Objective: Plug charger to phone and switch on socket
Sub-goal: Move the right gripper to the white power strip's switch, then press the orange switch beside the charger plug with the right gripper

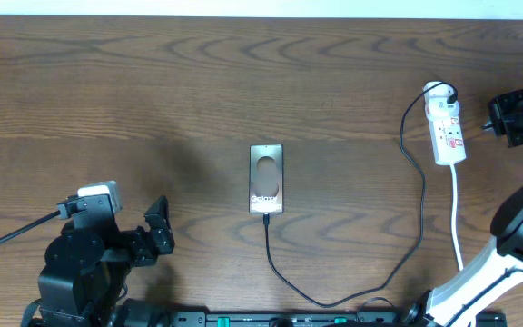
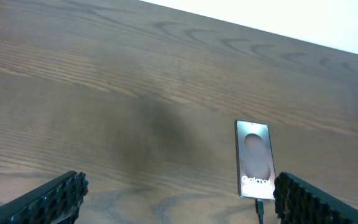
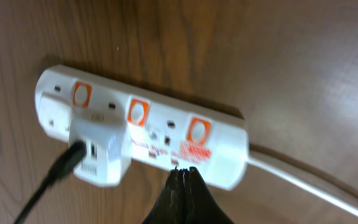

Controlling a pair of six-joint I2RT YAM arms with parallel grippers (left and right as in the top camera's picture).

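The phone [image 1: 266, 178] lies flat mid-table with its screen lit and "Galaxy" lettering; it also shows in the left wrist view [image 2: 253, 160]. The thin black charger cable [image 1: 334, 295] runs from the phone's near end, where its plug tip [image 1: 266, 218] sits, round to a white adapter on the socket. The socket [image 1: 446, 132] is a white power strip at the right; it fills the right wrist view [image 3: 148, 127]. My right gripper [image 3: 184, 172] is shut and empty, its tips close beside the strip's edge. My left gripper [image 2: 178, 196] is open and empty, left of the phone.
The strip's white lead [image 1: 457, 213] runs toward the table's front edge. Three red-orange switches [image 3: 137, 112] sit along the strip. The white adapter [image 3: 98, 149] is plugged into its far end. A white wall edge shows at the back of the table.
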